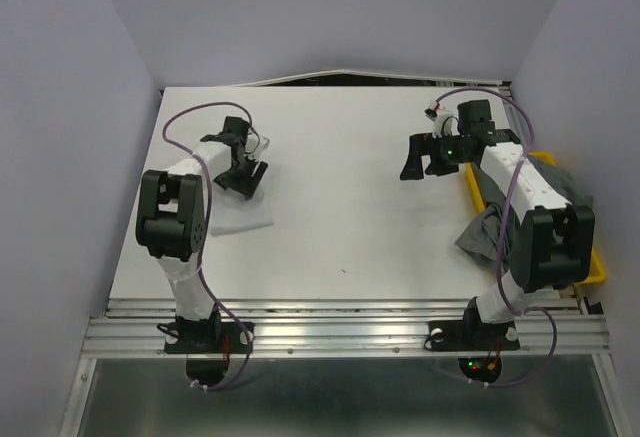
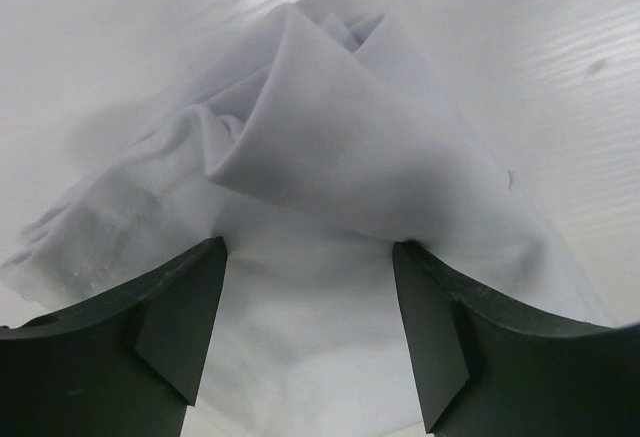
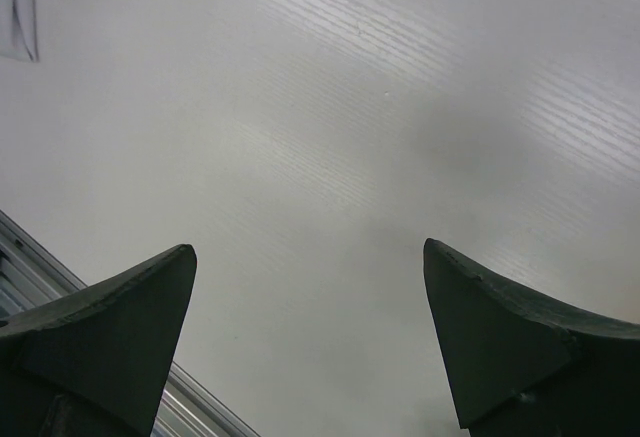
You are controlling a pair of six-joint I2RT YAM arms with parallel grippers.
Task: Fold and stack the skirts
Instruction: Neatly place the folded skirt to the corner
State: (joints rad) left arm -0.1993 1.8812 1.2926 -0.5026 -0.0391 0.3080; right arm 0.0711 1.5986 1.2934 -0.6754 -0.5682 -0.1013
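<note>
One white skirt (image 1: pixel 245 215) lies folded, softly rumpled.

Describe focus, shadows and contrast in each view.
Top external: even, soft light, sharp throughout; the white skirt barely stands out from the white table. Left wrist: the skirt's folds show only by soft grey shading, slightly blurred; the left gripper is dark in the foreground. Right wrist: bare table with a diffuse grey shadow; the right gripper is a dark silhouette.
</note>
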